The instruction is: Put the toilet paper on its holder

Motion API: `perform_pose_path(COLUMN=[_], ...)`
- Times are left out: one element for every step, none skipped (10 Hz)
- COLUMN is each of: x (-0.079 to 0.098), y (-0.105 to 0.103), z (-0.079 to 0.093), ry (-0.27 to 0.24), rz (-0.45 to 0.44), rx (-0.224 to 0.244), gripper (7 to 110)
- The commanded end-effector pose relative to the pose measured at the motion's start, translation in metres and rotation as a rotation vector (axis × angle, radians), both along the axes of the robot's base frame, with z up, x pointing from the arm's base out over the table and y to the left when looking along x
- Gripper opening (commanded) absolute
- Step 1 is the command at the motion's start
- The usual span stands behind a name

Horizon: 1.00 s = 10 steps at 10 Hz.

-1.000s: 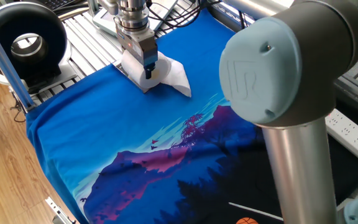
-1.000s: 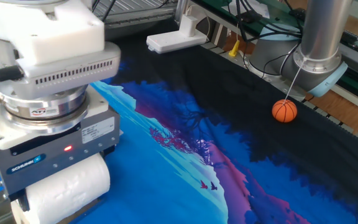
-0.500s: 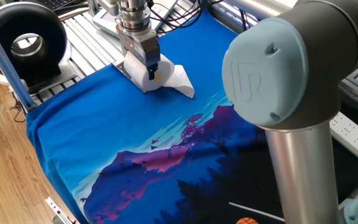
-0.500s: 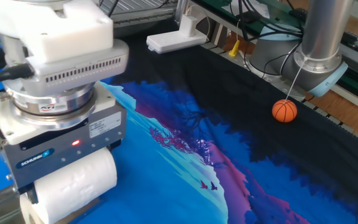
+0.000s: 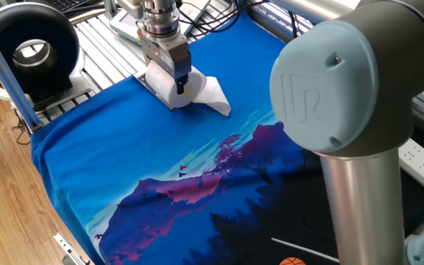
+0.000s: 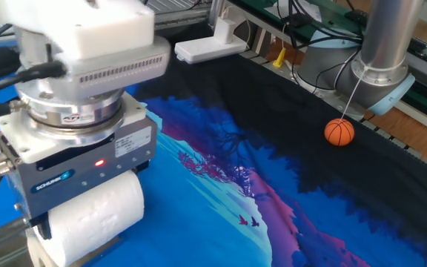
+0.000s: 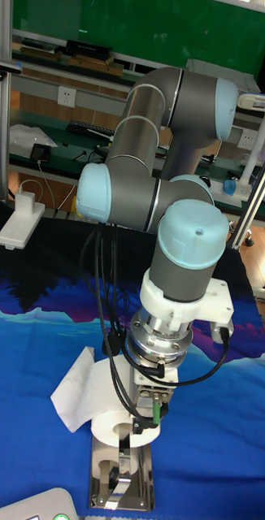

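1. White paper is what the claw [image 7: 136,422] has hold of: the toilet paper [image 6: 95,216] sits squeezed between its fingers, lying on its side, with the loose sheet [image 5: 210,94] trailing out over the blue cloth [image 5: 109,147] that covers the tabletop.
2. From the tall fixed view, the roll [image 7: 108,410] hangs right at the far end of the shiny metal holder [image 7: 120,479], whose plate lies flat on the cloth and reaches toward the camera.
3. So the pick-up looks done, and the roll appears to have been brought to the right place.
4. What I cannot make out is whether the holder's arm has gone into the hollow core; the claw and the roll hide that spot in every view.
5. Left to do, as I judge it: get the roll fully threaded on the arm, let go, and lift the claw away.
6. An orange ball [image 6: 339,132] lies well apart, no part of this.
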<state>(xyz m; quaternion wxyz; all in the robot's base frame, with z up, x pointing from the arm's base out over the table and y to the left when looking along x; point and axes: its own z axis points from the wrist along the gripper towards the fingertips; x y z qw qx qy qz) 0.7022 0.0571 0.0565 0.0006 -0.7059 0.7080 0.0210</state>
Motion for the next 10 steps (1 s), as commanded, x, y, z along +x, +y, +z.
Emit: perform_pose_path(x=[-0.002,0.002,0.006,0.012,0.015,0.018,0.018,0.018,0.017,0.017], y=[-0.001,-0.005,-0.004,-0.002,-0.003,-0.004,-0.004,-0.004,-0.004,-0.003], z=[0.004,0.003,-0.001,-0.004,-0.006,-0.008,-0.008,-0.007,-0.007,-0.007], ry=[-0.02,-0.027,-0.017,-0.014,-0.011,-0.01,-0.012,-0.012,-0.011,-0.01], rz=[0.033,0.03,0.01,0.005,-0.013,-0.025,-0.021,-0.019,-0.016,-0.022], rx=[-0.009,-0.02,-0.016,-0.005,-0.002,-0.007,-0.007,-0.007,-0.008,-0.007], gripper=[7,7,7,7,7,7,7,7,7,7])
